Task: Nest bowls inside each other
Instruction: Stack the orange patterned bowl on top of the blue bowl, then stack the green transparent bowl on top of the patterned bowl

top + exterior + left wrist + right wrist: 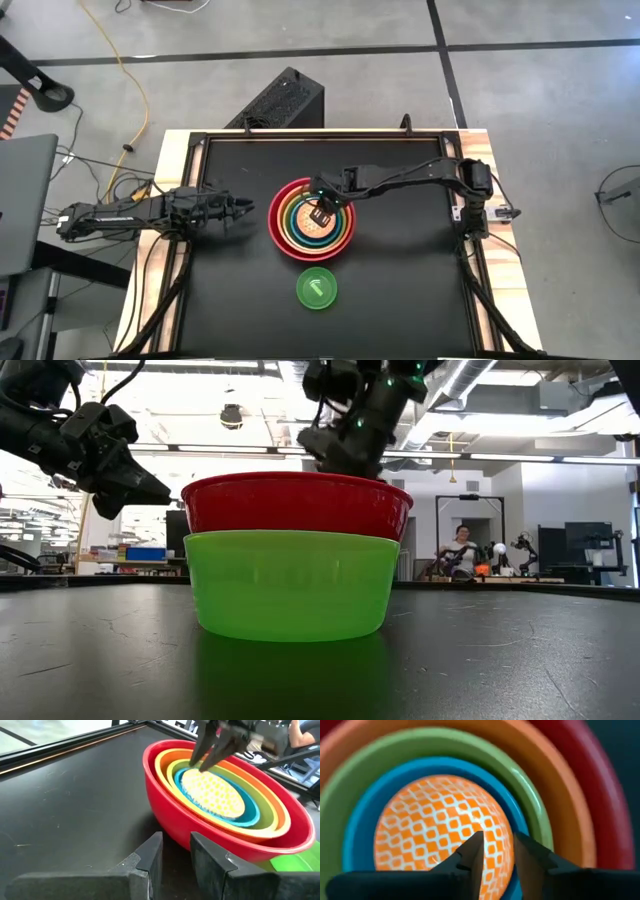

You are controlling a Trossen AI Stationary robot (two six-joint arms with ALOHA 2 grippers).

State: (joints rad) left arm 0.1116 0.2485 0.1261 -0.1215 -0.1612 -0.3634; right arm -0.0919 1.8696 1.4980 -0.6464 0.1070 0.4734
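Black table [400, 300] | grey floor [540, 90] | right gripper [322, 213] slightly open, empty, over bowls [283, 222]

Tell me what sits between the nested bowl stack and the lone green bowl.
Nothing: in the high view only bare black table separates the nested stack from the lone green bowl.

Red bowl's [297, 505] lower half behind the green bowl [290, 585], low view
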